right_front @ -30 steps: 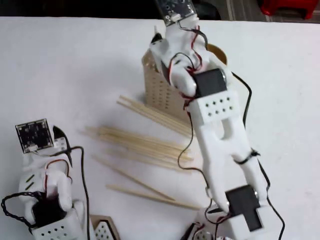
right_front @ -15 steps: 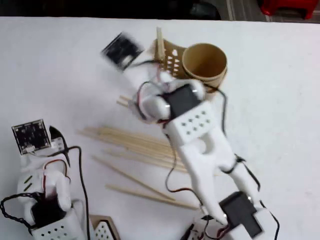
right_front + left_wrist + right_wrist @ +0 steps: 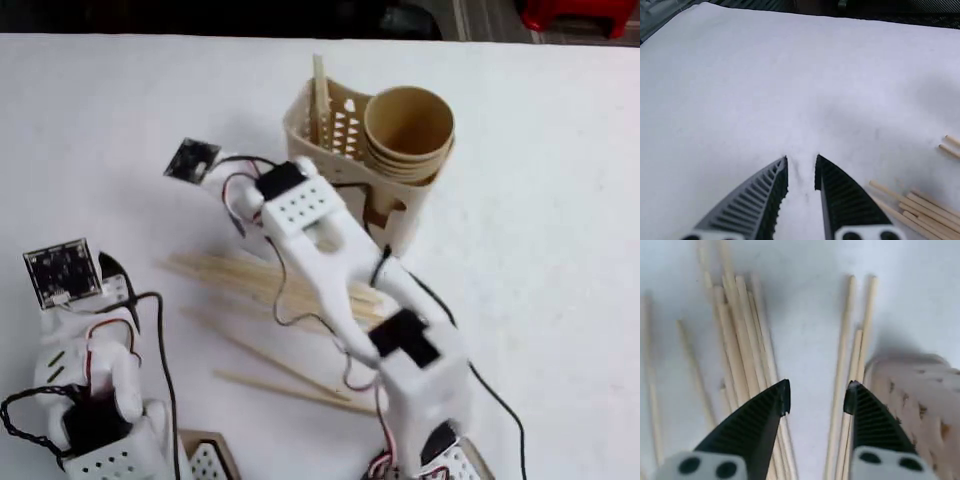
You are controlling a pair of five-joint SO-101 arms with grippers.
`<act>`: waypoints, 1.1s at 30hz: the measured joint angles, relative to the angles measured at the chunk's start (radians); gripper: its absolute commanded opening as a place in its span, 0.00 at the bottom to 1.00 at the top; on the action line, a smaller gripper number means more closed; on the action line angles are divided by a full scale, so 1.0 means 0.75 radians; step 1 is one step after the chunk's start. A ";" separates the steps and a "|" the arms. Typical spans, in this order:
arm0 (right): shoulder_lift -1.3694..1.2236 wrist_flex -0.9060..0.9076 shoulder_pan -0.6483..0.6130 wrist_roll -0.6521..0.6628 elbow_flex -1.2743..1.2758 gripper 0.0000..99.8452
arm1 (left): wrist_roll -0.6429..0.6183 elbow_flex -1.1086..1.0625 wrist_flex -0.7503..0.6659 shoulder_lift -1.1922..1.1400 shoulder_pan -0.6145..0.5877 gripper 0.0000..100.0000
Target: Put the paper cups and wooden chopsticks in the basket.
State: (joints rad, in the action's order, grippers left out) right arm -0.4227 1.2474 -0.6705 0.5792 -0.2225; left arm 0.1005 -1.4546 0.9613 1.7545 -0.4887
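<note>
Nesting one inside another, the paper cups point(image 3: 408, 125) stand as a stack in the basket point(image 3: 340, 125), which sits near the far edge of the table point(image 3: 100, 120), about midway along it. That half of the job looks done. One wooden chopstick point(image 3: 320, 80) stands upright in the basket's other end, beside the cups.

Most of the chopsticks are not yet in. A loose bundle point(image 3: 225, 272) lies across the middle of the table, just on the near side of the basket, and two separate sticks point(image 3: 280, 388) lie closer to the near edge. By my reckoning the collecting has barely begun, with many picks left.

The right gripper point(image 3: 815, 395) hangs over the bundle with its jaws spread and nothing between them. Below it, a thick cluster of sticks point(image 3: 735, 340) lies to one side, and a thinner group of three runs right along the basket's wall. The next grasp probably calls for lining the jaws across a few sticks, not along them. Those lying against the basket may be awkward to pinch.

The left gripper point(image 3: 801, 160) rests low over bare table at the near left corner, its jaws a narrow gap apart and empty, with stick ends just off to one side.
</note>
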 measured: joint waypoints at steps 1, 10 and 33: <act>-0.053 0.000 0.004 0.004 -0.049 0.19 | 0.000 0.000 0.000 0.000 0.000 0.11; -0.477 0.027 0.086 0.016 -0.501 0.19 | 0.000 0.000 0.000 0.000 0.000 0.11; -0.923 0.499 0.063 0.014 -1.174 0.02 | 0.000 0.000 0.000 0.000 0.000 0.11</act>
State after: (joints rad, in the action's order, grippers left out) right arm -1.1147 1.6218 -0.6229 0.5900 -1.1032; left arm 0.1005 -1.4546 0.9613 1.7545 -0.4887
